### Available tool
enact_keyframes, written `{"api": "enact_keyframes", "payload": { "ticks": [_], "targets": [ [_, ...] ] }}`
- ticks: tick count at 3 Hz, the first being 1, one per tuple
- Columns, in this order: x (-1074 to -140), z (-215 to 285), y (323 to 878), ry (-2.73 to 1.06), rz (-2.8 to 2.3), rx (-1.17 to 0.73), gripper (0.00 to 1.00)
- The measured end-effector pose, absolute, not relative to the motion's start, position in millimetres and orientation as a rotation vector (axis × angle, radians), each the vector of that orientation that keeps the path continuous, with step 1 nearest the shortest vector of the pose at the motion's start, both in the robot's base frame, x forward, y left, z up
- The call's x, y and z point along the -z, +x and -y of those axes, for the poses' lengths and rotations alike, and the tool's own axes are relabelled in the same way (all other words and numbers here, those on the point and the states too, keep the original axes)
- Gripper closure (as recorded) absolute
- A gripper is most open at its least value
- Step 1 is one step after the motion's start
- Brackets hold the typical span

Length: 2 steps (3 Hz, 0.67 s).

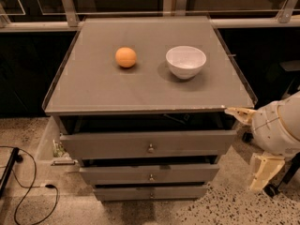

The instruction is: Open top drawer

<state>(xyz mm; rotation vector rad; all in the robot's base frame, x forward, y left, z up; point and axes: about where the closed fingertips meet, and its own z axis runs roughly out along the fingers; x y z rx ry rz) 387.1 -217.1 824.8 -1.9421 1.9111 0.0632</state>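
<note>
Reaching is being judged the current step: gripper (260,170) is hanging right of the bench (93,90), open; top drawer (108,146)'s knob (151,148) must be grasped next.

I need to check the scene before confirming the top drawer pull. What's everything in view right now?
cabinet top: one, grey, centre of view
top drawer: one, grey, widest front, directly under the cabinet top, appears pulled partly out
knob: one, metal, centre of the top drawer front
lower drawers: two, grey, narrower, stacked beneath the top drawer
orange: one, orange, on the cabinet top, left of the bowl
bowl: one, white, upright, on the cabinet top
cable: one, black, on the floor at lower left
bin: one, pale, beside the cabinet's left side
gripper: one, white and cream, right of the cabinet's front corner, apart from the knob
</note>
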Motion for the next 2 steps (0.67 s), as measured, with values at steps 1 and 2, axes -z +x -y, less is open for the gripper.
{"api": "enact_keyframes", "payload": {
  "ticks": [1,2],
  "targets": [
    [-798,212,391,-1.952,-1.898,-0.1,0.0],
    [-745,199,403,-1.996,-1.888,-0.101,0.0]
  ]
}}
